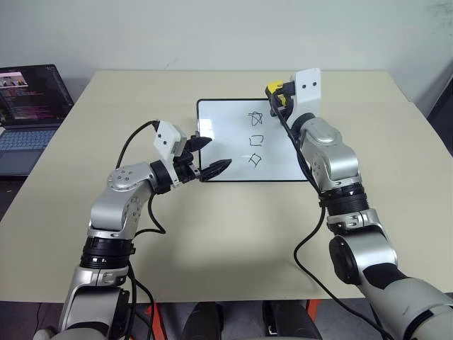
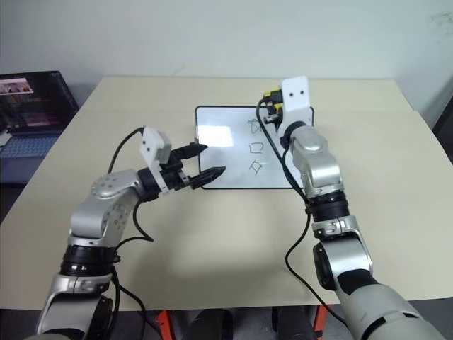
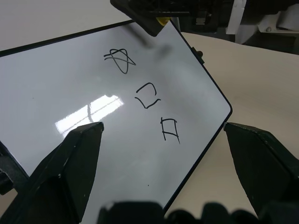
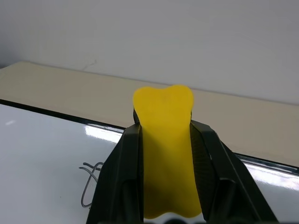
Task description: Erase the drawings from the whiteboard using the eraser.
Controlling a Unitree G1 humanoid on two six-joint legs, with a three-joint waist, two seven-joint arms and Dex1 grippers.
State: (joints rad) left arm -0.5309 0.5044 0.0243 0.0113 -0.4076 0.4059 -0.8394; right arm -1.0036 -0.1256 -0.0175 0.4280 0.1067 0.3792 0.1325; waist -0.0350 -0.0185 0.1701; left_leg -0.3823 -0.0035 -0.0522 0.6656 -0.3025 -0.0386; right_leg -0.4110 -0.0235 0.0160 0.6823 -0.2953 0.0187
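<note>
From the head camera I see the whiteboard (image 1: 237,142) lying flat near the middle of the beige table (image 1: 212,234), its far edge toward the wall. The drawings (image 1: 256,139) sit in a column down the board's middle: a scribbled star shape farthest from me, a rough rectangle in the middle, and a diamond-like box nearest; all three are intact. My right gripper (image 4: 163,140) is clamped on the eraser (image 4: 164,149), the two black fingers pressing its sides so the yellow block pinches in between them and bulges past the tips. In the head view that eraser shows as a yellow spot at the board's far right corner, just beyond the star, and it hangs above the surface. My left gripper (image 1: 205,157) stands wide open over the board's near left corner, one finger over the white surface and the other at the near frame; its wrist camera shows the fingers spread well apart with the board between them and nothing held. A laptop (image 1: 28,113) is open at the far left edge of the table, well apart from the board.
</note>
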